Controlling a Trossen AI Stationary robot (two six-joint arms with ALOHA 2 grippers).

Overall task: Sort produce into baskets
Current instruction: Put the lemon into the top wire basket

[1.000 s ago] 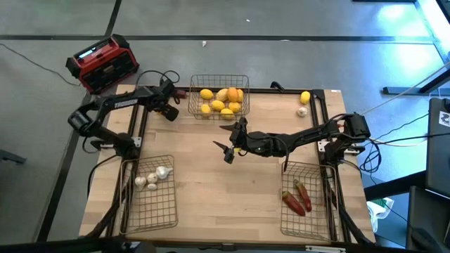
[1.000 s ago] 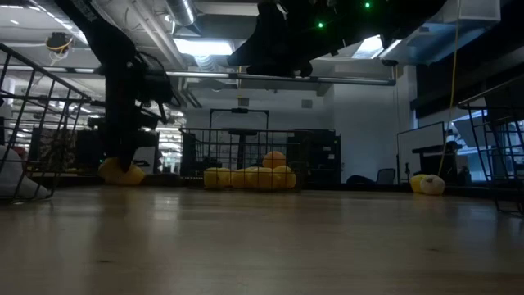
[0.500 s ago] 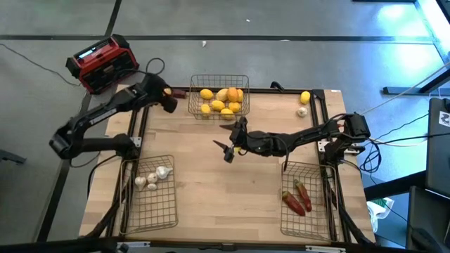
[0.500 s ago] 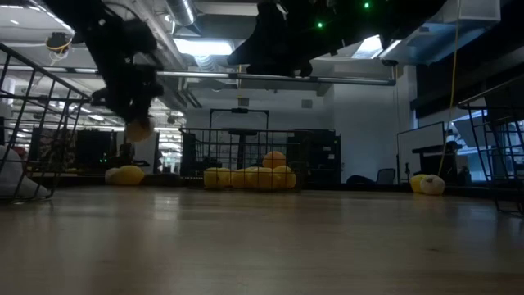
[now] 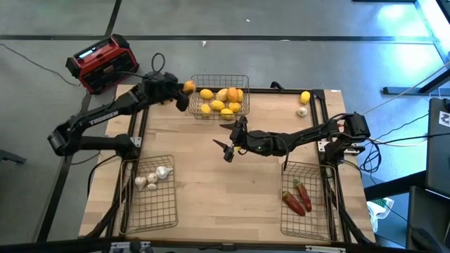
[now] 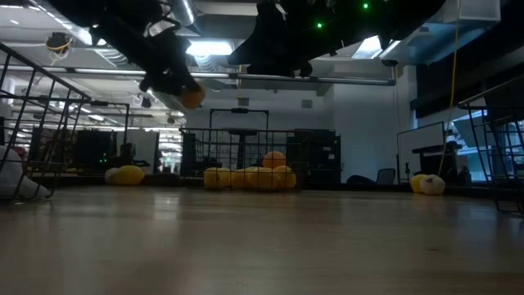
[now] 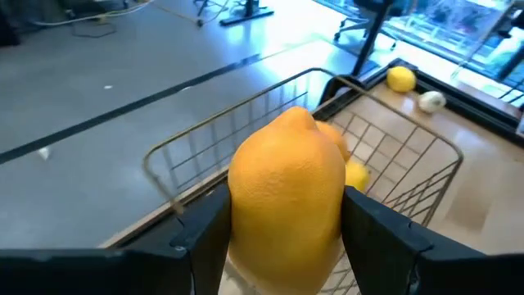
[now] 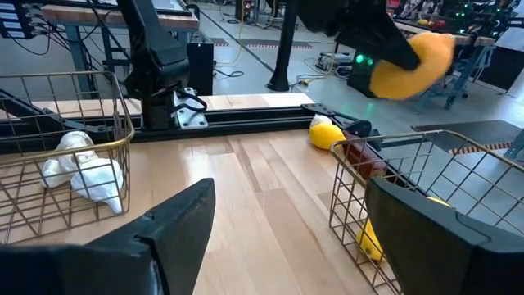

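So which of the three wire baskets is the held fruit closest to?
The far-edge basket already holding yellow fruit. The left tool holds an orange fruit just beside its left rim; the garlic basket and chili basket sit at the near corners.

You get: overhead straight down; table-level across; two wrist views, both sharing the fruit basket [image 5: 219, 97].

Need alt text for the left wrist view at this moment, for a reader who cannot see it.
The left gripper holds an orange lemon-shaped fruit between its two dark fingers, just short of a wire basket with yellow fruit inside. Beyond the basket, a yellow fruit and a white garlic bulb sit on the wooden table.
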